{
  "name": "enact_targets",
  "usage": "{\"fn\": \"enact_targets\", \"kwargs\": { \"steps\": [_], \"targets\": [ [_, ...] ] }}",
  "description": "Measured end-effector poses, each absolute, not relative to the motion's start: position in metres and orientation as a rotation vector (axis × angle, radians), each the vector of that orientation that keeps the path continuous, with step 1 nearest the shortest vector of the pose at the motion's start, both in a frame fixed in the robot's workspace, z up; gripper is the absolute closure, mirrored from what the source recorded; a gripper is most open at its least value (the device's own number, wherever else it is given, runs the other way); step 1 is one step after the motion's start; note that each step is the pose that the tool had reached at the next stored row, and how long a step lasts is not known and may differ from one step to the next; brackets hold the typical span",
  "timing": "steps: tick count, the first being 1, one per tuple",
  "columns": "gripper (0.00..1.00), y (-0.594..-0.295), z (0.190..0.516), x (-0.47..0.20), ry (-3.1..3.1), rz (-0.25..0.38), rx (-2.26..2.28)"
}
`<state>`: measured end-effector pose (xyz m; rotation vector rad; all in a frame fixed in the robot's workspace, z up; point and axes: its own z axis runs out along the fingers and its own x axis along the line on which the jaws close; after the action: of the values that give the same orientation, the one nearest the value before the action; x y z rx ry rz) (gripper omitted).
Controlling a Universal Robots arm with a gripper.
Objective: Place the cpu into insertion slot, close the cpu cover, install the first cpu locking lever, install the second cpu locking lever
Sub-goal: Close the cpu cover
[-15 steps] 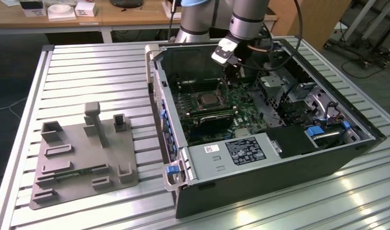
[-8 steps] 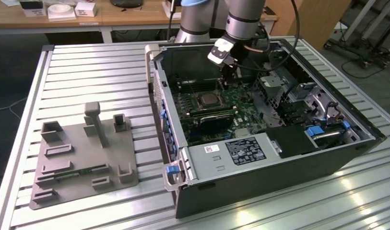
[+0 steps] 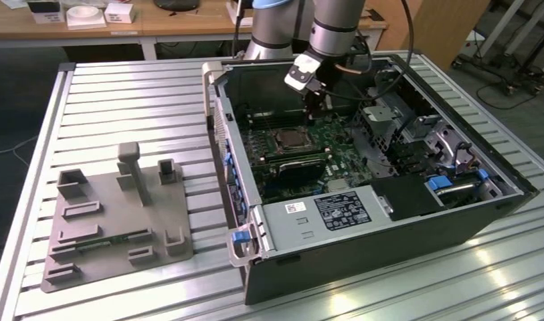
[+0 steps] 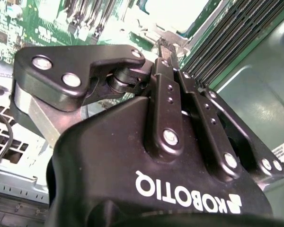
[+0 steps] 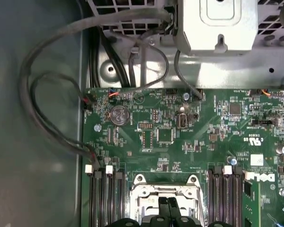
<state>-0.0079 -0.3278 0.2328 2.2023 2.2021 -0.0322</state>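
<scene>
The claw (image 5: 168, 207) was pinched shut over the socket (image 5: 146, 193); what it gripped, unclear. The socket lay flat between memory slots (image 5: 106, 198).

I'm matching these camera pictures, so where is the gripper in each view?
Exterior view: gripper inside the open computer case, over the insertion slot.
First wrist view: gripper, fingers shut, over the insertion slot.
Second wrist view: gripper close up.
Shared landmark: the memory slots.

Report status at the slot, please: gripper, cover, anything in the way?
Gripper over slot, jaws shut. Cover looks down, under the tips. Memory slots flank it, apart from gripper.
</scene>
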Motion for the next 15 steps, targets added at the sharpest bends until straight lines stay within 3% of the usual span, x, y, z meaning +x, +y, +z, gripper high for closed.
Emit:
{"fn": "enact_targets", "kwargs": {
  "steps": [15],
  "targets": [
    [0.9, -0.328, 0.222, -0.043, 2.231, -0.032, 2.173]
  ]
}}
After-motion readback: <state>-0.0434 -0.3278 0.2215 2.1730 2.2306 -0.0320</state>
